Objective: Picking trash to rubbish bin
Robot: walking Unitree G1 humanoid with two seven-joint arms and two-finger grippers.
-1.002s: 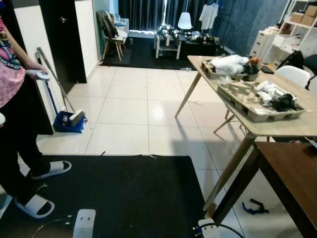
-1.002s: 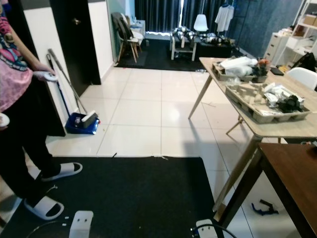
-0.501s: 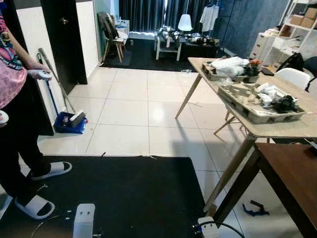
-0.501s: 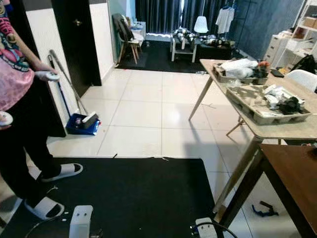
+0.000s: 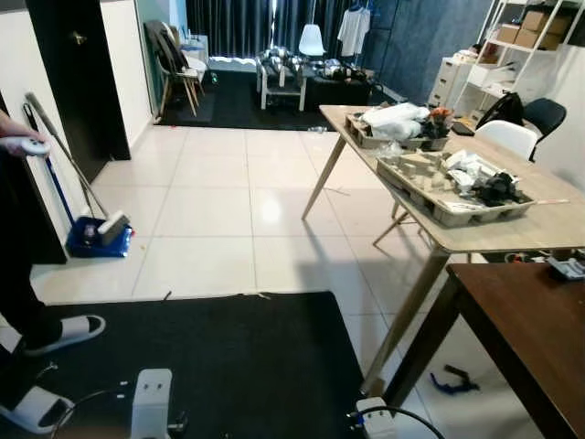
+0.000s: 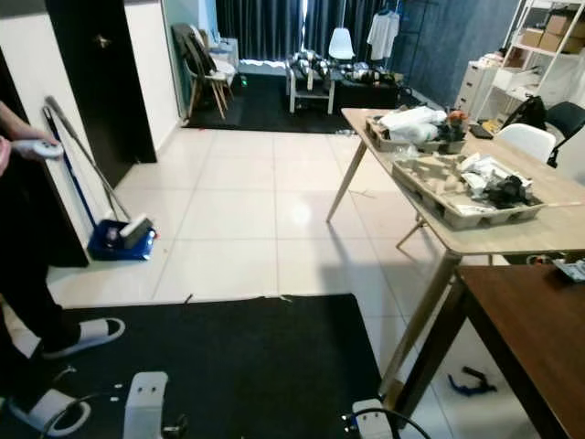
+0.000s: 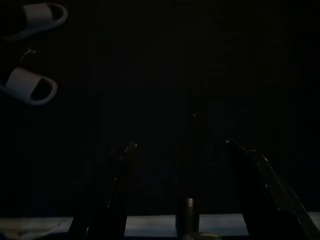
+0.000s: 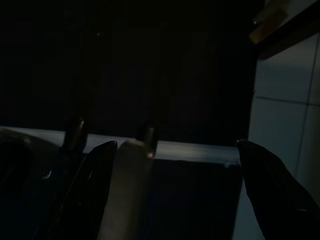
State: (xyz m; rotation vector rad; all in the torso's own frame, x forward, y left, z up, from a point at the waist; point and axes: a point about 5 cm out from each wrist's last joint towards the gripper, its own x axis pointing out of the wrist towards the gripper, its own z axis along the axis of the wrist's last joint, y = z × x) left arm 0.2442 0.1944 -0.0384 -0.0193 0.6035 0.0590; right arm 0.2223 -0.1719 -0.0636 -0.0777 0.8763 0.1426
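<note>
Both arms hang idle over the black rug point(image 5: 228, 366). Left end effector point(image 7: 182, 150): fingers spread apart, released, nothing between them; two white slippers point(image 7: 30, 85) lie on the rug beyond it. Right end effector point(image 8: 175, 150): fingers likewise apart and empty, white floor tile at its side.

Trash: the cardboard tray point(image 5: 448, 187) of mixed litter sits on the light wooden tabletop point(image 5: 512, 229) at 2 o'clock; a second tray point(image 5: 393, 123) lies farther along. A blue dustpan point(image 5: 96, 236) with its broom stands at 10 o'clock. A person point(image 6: 23, 274) stands at 9 o'clock holding a white controller point(image 6: 32, 148). Rubbish bin: cannot tell where it is.
</note>
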